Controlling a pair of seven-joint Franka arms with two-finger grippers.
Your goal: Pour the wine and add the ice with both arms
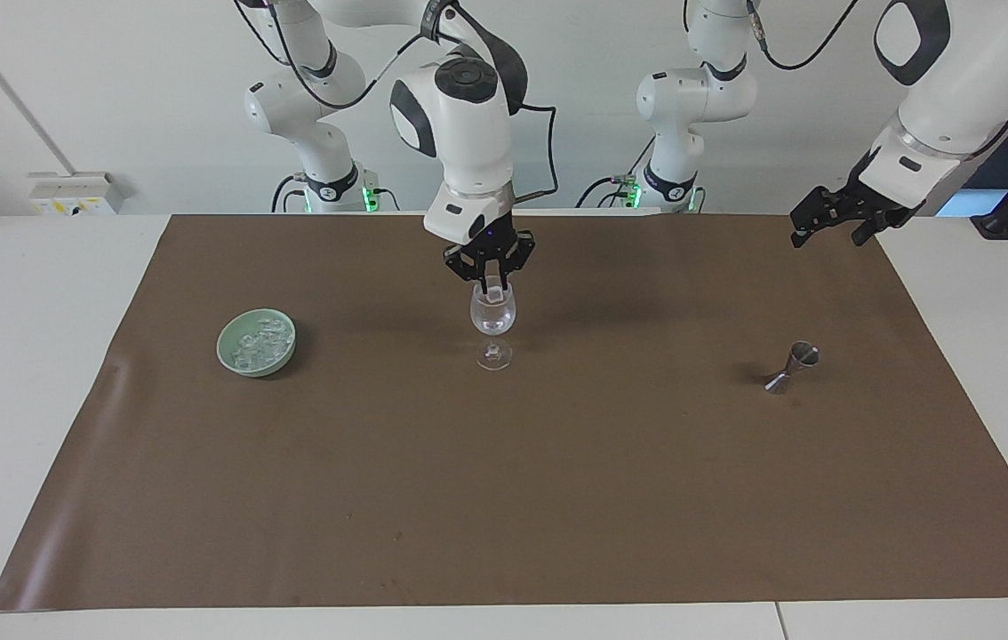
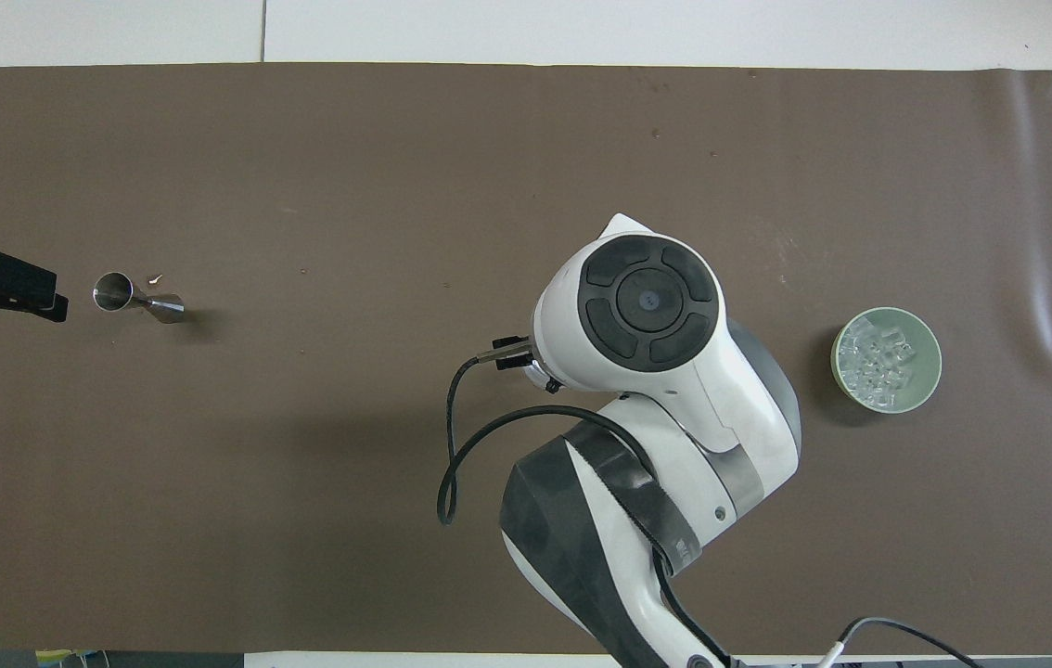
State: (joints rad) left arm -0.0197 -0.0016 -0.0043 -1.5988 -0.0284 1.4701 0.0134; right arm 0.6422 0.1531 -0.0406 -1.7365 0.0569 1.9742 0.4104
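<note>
An ice cube (image 1: 493,290) is pinched by the right gripper (image 1: 492,286) over the upright wine glass (image 1: 492,321); cube's axis unclear. Left gripper (image 1: 827,220), raised near jigger (image 1: 792,367): fingers fully open.

White table (image 1: 33,373) with a big brown paper sheet (image 1: 504,498) spread over most of it. Three things sit on the sheet in a rough row: a pale green bowl (image 1: 257,342) of ice (image 1: 260,340) toward the right arm's end, a stemmed wine glass (image 1: 493,324) standing upright about mid-table, and a little metal jigger (image 1: 792,367) toward the left arm's end, standing upright. All well apart from each other.
</note>
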